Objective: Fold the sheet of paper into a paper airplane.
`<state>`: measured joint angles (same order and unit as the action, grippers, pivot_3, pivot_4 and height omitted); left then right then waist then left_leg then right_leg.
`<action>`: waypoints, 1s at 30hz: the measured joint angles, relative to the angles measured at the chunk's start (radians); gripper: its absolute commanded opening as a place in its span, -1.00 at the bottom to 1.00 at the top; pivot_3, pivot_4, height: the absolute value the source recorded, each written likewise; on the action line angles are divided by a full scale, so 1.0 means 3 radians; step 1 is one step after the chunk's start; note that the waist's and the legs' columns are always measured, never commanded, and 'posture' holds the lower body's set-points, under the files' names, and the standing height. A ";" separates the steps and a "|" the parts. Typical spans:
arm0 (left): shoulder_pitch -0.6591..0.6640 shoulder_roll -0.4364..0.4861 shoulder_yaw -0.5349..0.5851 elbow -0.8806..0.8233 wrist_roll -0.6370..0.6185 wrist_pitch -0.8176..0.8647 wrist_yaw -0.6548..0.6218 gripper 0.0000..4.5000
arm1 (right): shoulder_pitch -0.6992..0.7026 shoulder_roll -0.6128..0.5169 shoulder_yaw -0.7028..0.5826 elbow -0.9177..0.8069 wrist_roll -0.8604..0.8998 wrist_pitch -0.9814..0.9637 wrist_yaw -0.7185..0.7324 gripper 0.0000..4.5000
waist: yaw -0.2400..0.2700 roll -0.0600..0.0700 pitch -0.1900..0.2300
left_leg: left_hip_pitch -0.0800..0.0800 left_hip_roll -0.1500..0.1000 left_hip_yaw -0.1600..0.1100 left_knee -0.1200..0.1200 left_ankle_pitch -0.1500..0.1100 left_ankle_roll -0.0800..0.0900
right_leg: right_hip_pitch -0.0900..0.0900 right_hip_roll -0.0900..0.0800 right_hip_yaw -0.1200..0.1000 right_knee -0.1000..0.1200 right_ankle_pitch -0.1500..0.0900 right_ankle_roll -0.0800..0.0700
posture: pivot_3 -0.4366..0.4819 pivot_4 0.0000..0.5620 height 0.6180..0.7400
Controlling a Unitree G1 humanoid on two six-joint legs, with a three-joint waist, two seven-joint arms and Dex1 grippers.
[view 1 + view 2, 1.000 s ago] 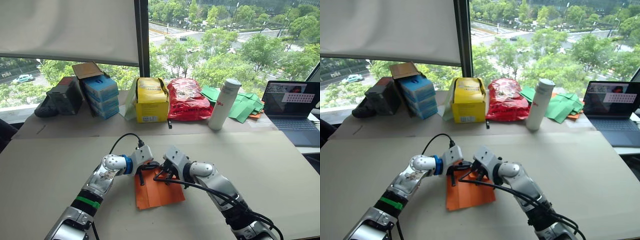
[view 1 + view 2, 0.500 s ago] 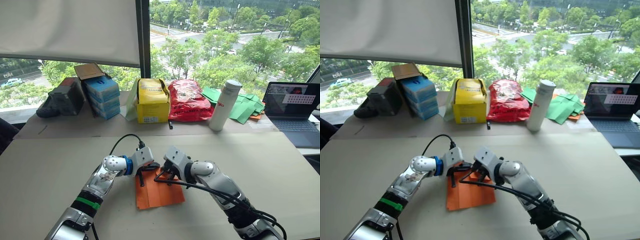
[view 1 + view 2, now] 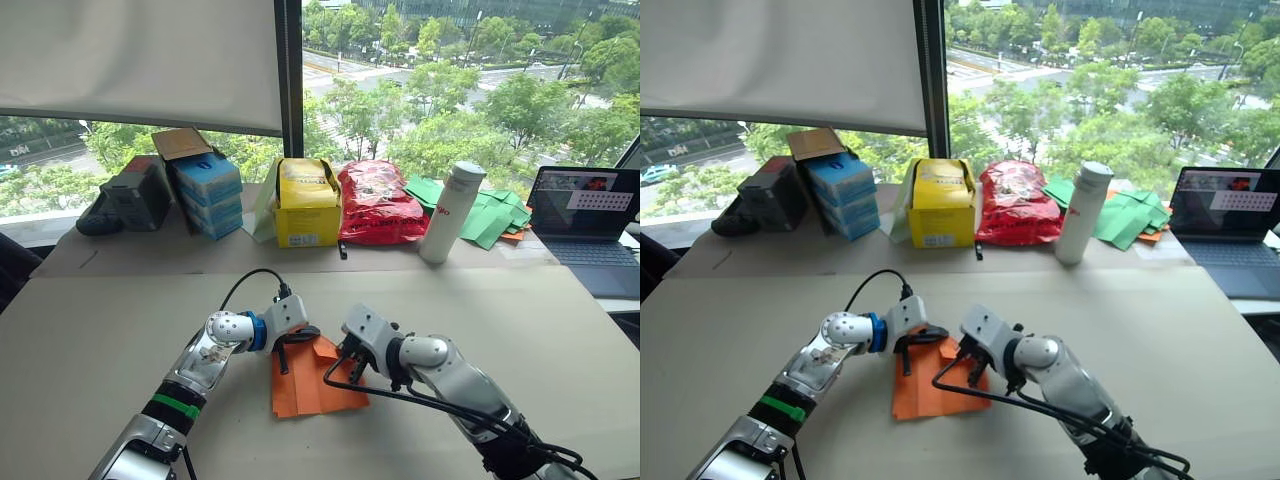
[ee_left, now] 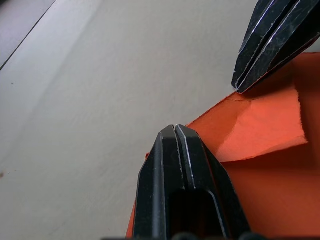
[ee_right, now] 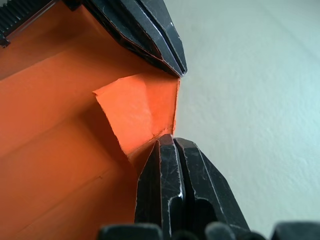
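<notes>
Sheet of paper (image 3: 315, 380): orange, lying flat on the tabletop (image 3: 90, 330) near the middle of its near half, well in from both side edges. Roughly rectangular, already doubled. Long axis runs from the near edge toward the far edge, leaning slightly to the robot's left. One far corner is turned in as a small triangular flap, so that far end, the one toward the window, is beginning to form the nose.

Left pincer (image 3: 287, 345): fingers clenched together, tip pressing on the far left part of the sheet beside the flap; nothing gripped between them.
Right pincer (image 3: 352, 362): likewise closed on nothing, tip resting at the sheet's right far edge, by the flap's other end.

Risks, as judged: the flap stands a little proud and is not creased hard; if either tip lifts, it will likely spring open. Thin paper on a smooth top, so a sideways drag could slide or rotate the whole sheet, skewing the fold off the centre line. The two tips sit close and may collide.
</notes>
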<state>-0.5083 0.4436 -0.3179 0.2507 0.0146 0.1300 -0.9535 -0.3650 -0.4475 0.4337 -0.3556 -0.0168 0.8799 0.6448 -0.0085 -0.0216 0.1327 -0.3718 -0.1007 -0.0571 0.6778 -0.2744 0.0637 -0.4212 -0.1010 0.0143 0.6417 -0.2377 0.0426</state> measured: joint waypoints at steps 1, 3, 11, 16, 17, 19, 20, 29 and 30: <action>-0.0002 0.0000 -0.0001 0.0002 0.0000 -0.0001 0.0000 -1.00 | 0.0016 -0.0015 -0.0001 -0.0022 0.0000 0.0003 -0.0001 -0.99 | 0.0000 0.0000 0.0000 | 0.0000 0.0000 0.0000 0.0000 0.0000 0.0000 | 0.0000 0.0000 0.0000 0.0000 0.0000 0.0000 | -0.05 -0.47 1.00; -0.0010 0.0000 -0.0005 0.0006 0.0001 -0.0003 -0.0001 -1.00 | 0.0073 -0.0066 -0.0013 -0.0089 0.0002 0.0008 -0.0003 -0.99 | 0.0008 0.0000 -0.0001 | 0.0000 0.0000 0.0000 0.0000 -0.0001 0.0001 | 0.0000 -0.0001 0.0000 -0.0001 0.0000 0.0000 | -0.05 -0.47 1.00; -0.0014 0.0000 -0.0015 0.0007 0.0001 -0.0007 -0.0007 -1.00 | 0.0252 -0.0262 -0.0061 -0.0370 0.0031 0.0118 -0.0003 -0.99 | 0.0037 -0.0001 -0.0004 | 0.0001 0.0000 0.0000 0.0000 -0.0001 0.0002 | 0.0002 -0.0003 -0.0001 -0.0003 0.0000 0.0001 | -0.05 -0.47 1.00; -0.0017 0.0000 -0.0021 0.0010 0.0002 -0.0014 -0.0009 -1.00 | 0.0305 -0.0354 -0.0083 -0.0499 0.0083 0.0222 -0.0003 -0.99 | 0.0057 -0.0002 -0.0004 | 0.0001 0.0000 0.0000 0.0000 -0.0002 0.0003 | 0.0002 -0.0004 -0.0001 -0.0004 0.0000 0.0001 | -0.05 -0.47 1.00; -0.0019 0.0000 -0.0023 0.0012 0.0002 -0.0018 -0.0009 -1.00 | 0.0306 -0.0370 -0.0086 -0.0517 0.0100 0.0248 -0.0003 -0.99 | 0.0058 -0.0002 -0.0004 | 0.0001 0.0000 0.0000 0.0000 -0.0002 0.0003 | 0.0002 -0.0005 -0.0001 -0.0004 0.0000 0.0001 | -0.05 -0.47 1.00; -0.0020 0.0000 -0.0027 0.0023 0.0004 -0.0045 -0.0009 -1.00 | 0.0300 -0.0393 -0.0098 -0.0548 0.0128 0.0287 -0.0002 -0.99 | 0.0063 -0.0002 -0.0004 | 0.0001 0.0000 0.0000 0.0000 -0.0002 0.0003 | 0.0002 -0.0005 -0.0001 -0.0005 0.0000 0.0001 | -0.05 -0.47 1.00; -0.0021 0.0000 -0.0028 0.0030 0.0004 -0.0059 -0.0009 -1.00 | 0.0288 -0.0399 -0.0108 -0.0558 0.0134 0.0288 -0.0002 -0.99 | 0.0064 -0.0002 -0.0004 | 0.0001 0.0000 0.0000 0.0000 -0.0002 0.0003 | 0.0003 -0.0006 -0.0001 -0.0005 0.0000 0.0001 | -0.05 -0.47 1.00; -0.0048 0.0001 -0.0039 0.0065 0.0004 -0.0075 -0.0033 -1.00 | 0.0083 -0.0120 -0.0481 -0.0480 0.0540 0.0353 0.0074 -0.99 | 0.0061 0.0000 -0.0001 | -0.0004 0.0000 0.0000 0.0001 -0.0001 0.0003 | 0.0000 -0.0012 -0.0002 -0.0004 0.0000 0.0001 | -0.05 -0.47 1.00; -0.0051 0.0001 -0.0039 0.0066 0.0004 -0.0075 -0.0032 -1.00 | 0.0042 -0.0098 -0.0513 -0.0479 0.0577 0.0340 0.0091 -0.99 | 0.0062 0.0000 -0.0001 | -0.0004 0.0000 0.0000 0.0001 -0.0001 0.0003 | 0.0000 -0.0012 -0.0002 -0.0004 0.0000 0.0001 | -0.05 -0.47 1.00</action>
<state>-0.5235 0.4439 -0.3297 0.2705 0.0158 0.1076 -0.9632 -0.3524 -0.4768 0.2798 -0.4993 0.1563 0.9819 0.6720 0.0102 -0.0216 0.1323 -0.3729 -0.1008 -0.0570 0.6781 -0.2748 0.0646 -0.4212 -0.1045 0.0136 0.6404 -0.2378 0.0429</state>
